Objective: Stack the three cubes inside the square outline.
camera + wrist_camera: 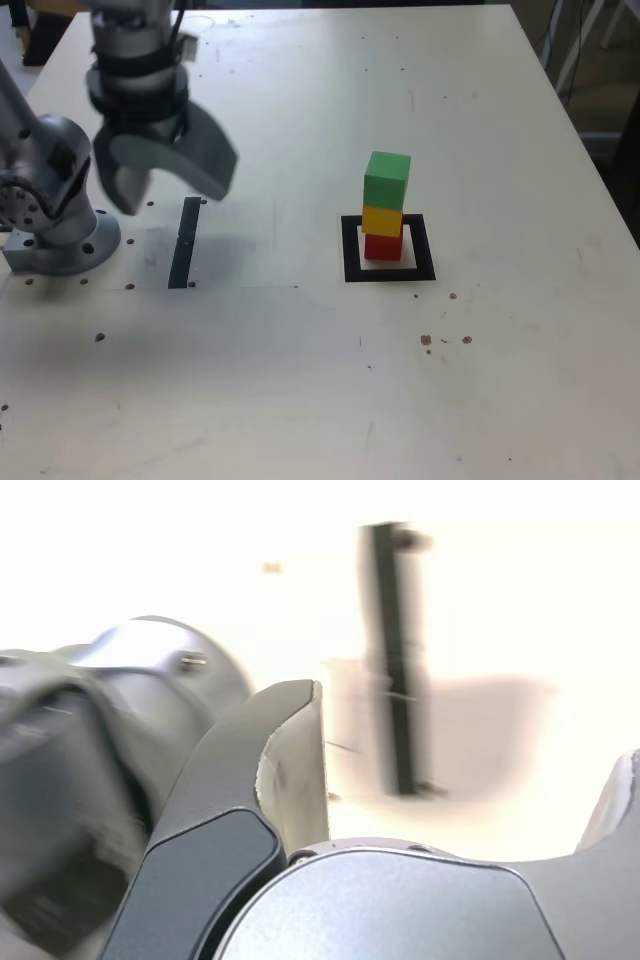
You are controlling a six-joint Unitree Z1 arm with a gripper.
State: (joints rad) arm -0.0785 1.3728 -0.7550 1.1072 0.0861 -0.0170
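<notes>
Seeing all three cubes stacked inside the square outline [388, 249], gripper [172, 182] well off to the exterior view's left.
Red cube [382, 246] on the bottom, yellow cube [382, 220] on it, green cube [386, 180] on top, sitting a bit askew. My gripper's up over the thin black strip [184, 242] near the arm base [55, 235], fingers spread wide w/ nothing between them. Wrist view's blurred; I make out the strip & jaws apart.

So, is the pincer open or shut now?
Open. The pincer hangs above the table with its jaws spread and nothing between them, far from the stack; the wrist view shows the same gap.
</notes>
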